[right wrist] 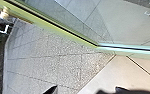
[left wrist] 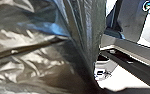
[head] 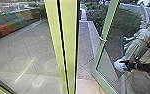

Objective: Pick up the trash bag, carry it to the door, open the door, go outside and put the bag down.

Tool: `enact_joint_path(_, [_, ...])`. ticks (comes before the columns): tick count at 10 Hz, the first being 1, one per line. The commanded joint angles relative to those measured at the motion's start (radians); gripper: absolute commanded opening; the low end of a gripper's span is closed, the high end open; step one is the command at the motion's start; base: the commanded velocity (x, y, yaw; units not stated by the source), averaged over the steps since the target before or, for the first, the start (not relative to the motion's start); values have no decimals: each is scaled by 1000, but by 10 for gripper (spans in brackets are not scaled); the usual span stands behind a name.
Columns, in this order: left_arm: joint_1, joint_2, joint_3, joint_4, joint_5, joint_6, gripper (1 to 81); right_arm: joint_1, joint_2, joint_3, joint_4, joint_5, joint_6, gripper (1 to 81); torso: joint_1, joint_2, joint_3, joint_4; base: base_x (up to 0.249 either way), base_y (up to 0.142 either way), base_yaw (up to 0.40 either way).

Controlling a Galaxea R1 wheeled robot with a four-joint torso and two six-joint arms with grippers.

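Yellow-green metal makes an upright post (head: 69, 37) close by at twelve o'clock, with a dark seam running down it. Just past it, between twelve and one, is an open gap onto paving (head: 84, 50), and the green-framed glass door (head: 97, 58) stands ajar at about one o'clock, with a small white fitting (head: 102, 39) on the edge of its frame. Leafy bushes (head: 94, 16) grow beyond, also toward one. Through the glass at ten to eleven lie pale slabs, with a row of blocky seats (head: 3, 27) in orange, green and blue along their far side.

The black plastic trash bag (left wrist: 28, 60) is right up by the left wrist, shiny and creased, its folds drawn into long pleats. How the left gripper's jaws stand, I cannot tell.

At two to three o'clock a dark arm reaches across by the door's glass, the right gripper (head: 122, 64) at its end; whether those jaws are wide or narrow I cannot tell either. Its wrist view looks down at the door's lower corner, where speckled paving meets a smoother, paler floor (right wrist: 103, 77).
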Motion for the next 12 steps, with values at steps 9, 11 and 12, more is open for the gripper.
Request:
enact_joint_path(9, [-32,2,15,9,95,17,10,-647,97,318,-403,-59,-30,811,0,0,0,0,0,0,0])
enact_joint_path(11, [-44,4,15,15,97,19,10,-816,225,164,-455,-59,-34,811,0,0,0,0,0,0,0])
enact_joint_path(12, [-48,5,15,17,97,19,10,-863,289,91,-488,-63,-39,811,0,0,0,0,0,0,0])
